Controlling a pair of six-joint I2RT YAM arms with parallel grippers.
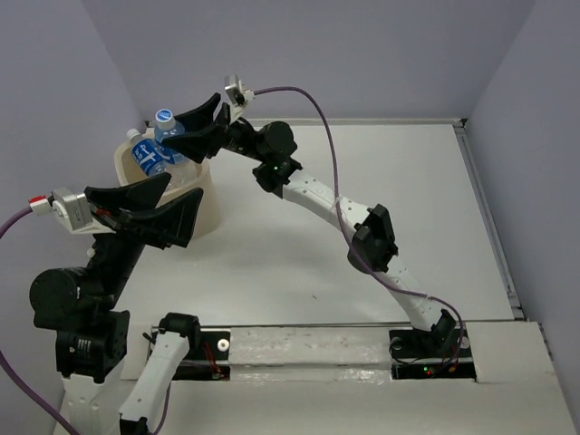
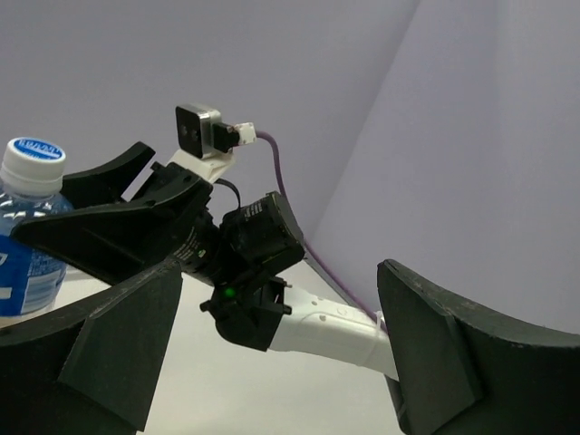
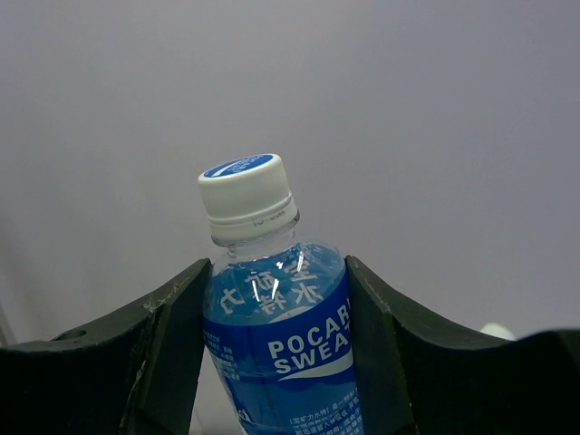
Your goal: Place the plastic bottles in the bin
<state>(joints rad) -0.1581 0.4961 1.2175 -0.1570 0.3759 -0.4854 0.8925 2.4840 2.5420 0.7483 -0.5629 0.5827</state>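
A clear plastic bottle (image 1: 169, 130) with a blue label and white cap is held upright over the cream bin (image 1: 207, 207) at the table's left. My right gripper (image 1: 184, 130) is shut on its label. In the right wrist view the bottle (image 3: 276, 335) fills the gap between the two fingers, cap up. A second bottle (image 1: 145, 156) stands in the bin, leaning, with its neck above the rim. My left gripper (image 1: 181, 192) hovers just in front of the bin, open and holding nothing. In the left wrist view the held bottle (image 2: 32, 254) shows at the left edge.
The right arm (image 1: 317, 195) stretches diagonally across the white table (image 1: 381, 181) from its base at the near edge. Its wrist (image 2: 249, 245) sits close ahead of my left gripper (image 2: 281, 304). Purple walls close in the back and both sides.
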